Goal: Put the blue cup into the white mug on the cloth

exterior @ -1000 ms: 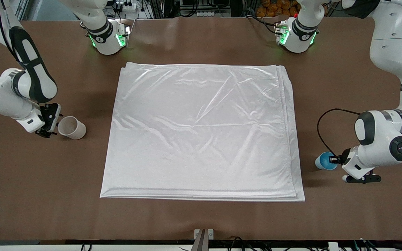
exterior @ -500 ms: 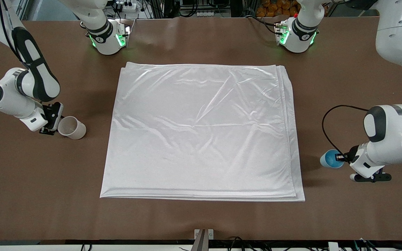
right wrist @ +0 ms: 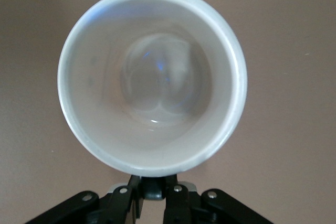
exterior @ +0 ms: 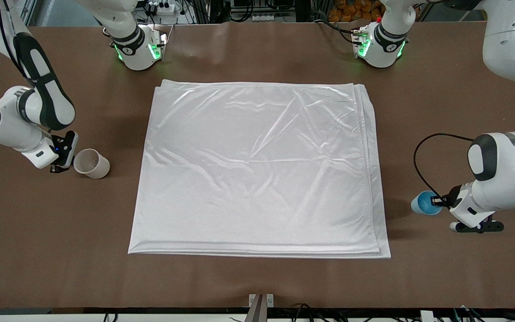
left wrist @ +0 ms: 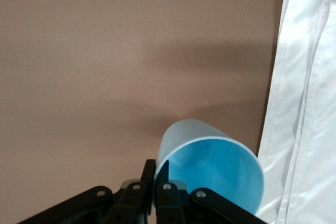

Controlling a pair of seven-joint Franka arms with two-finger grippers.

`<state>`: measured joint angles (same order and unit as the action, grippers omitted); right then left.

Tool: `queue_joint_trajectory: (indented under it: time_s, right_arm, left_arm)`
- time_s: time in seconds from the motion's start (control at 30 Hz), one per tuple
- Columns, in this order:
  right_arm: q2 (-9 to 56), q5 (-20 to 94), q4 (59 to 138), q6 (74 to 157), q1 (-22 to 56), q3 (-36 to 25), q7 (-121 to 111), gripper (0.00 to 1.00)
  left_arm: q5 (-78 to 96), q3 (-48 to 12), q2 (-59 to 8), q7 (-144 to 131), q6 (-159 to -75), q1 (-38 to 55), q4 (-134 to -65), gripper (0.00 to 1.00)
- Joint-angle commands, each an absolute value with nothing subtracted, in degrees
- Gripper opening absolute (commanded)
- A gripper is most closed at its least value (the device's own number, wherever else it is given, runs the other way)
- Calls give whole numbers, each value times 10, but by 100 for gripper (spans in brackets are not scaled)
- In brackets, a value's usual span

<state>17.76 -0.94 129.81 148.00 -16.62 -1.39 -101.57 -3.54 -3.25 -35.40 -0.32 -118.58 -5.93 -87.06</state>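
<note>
Cloth [exterior: 257, 170], shiny white and softly wrinkled, lies folded flat across the middle of the brown worktop [exterior: 257, 281] in the front view. Toward the right arm's end of the worktop, the white mug [exterior: 91, 163] is tipped with its mouth turned to the right claw [exterior: 64, 157], which has its fingers apart just below the mug's rim; the mug sits off the cloth, well apart from its edge. Toward the left arm's end, the blue cup [exterior: 426, 203] is also tipped, its bright blue inside facing the left claw [exterior: 439, 201], which grips it at the rim. The cup is near the cloth's edge but not on it.

In the left wrist view, the left claw [left wrist: 155, 178] has its fingers [left wrist: 148, 178] pinched on the wall of the blue cup [left wrist: 210, 171], one inside the mouth and one outside. The cloth's [left wrist: 310, 103] layered edge runs just beside the cup.

In the right wrist view, the right claw [right wrist: 152, 182] has its fingers apart just below the rim of the white mug [right wrist: 152, 80], whose round open mouth faces the camera over bare worktop [right wrist: 294, 129].
</note>
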Motion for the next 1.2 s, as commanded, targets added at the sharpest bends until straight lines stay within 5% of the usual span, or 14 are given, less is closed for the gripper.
queue_joint_trajectory:
  time_s: [0.0, 0.53, 1.17]
  right_arm:
    - [152, 2, 1284, 1468, -171, -1, -1037, 0]
    - [149, 18, 1149, 1338, -153, 119, -977, 0]
    - [180, 9, 1094, 1332, 17, 121, -813, 0]
  left_arm:
    - [-41, -36, -345, -17, -1179, -61, -876, 0]
    - [-41, -36, -345, -17, -1179, -61, -875, 0]
    - [-16, -40, -329, -39, -1155, -53, -876, 0]
